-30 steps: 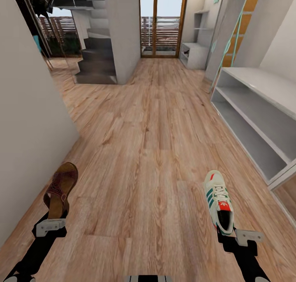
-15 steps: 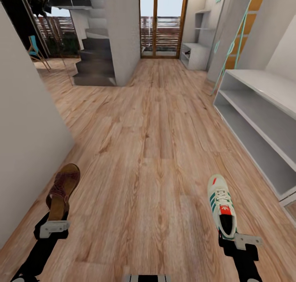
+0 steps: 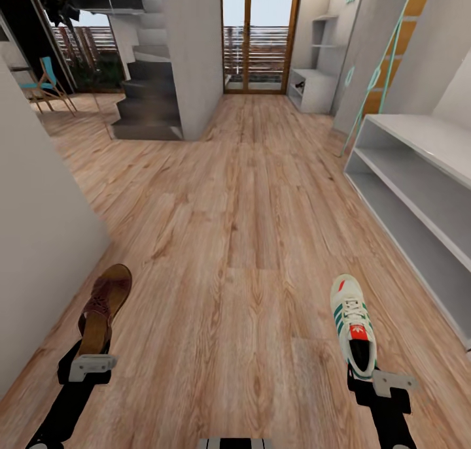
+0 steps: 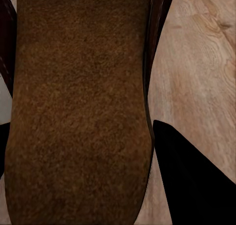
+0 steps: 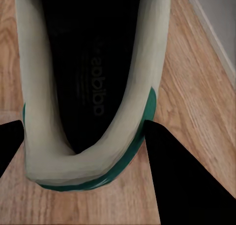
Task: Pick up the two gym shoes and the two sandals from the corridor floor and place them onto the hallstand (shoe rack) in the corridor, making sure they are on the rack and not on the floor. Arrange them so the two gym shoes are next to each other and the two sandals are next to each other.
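My left gripper (image 3: 91, 357) is shut on the heel of a maroon-brown sandal (image 3: 103, 308), whose toe points away from me above the corridor floor (image 3: 235, 227). In the left wrist view the sandal's cork footbed (image 4: 78, 112) lies between dark fingers (image 4: 191, 181). My right gripper (image 3: 367, 374) is shut on the heel of a cream gym shoe (image 3: 352, 323) with green stripes. The right wrist view looks into the shoe's dark opening (image 5: 93, 72), with fingers (image 5: 187, 181) at either side of its heel. The pale hallstand (image 3: 418, 187) stands at the right, its shelves bare.
A grey wall (image 3: 39, 227) runs close along the left. Ahead are a dark staircase (image 3: 147, 102), a grey pillar (image 3: 193, 50), a glass door (image 3: 258, 34) and a small white cabinet (image 3: 311, 86). A blue chair (image 3: 46, 83) stands far left.
The whole view has shifted: the hallstand sits farther right and lower, the left wall has receded, a blue chair has come into sight. Both grippers still hold their shoes.
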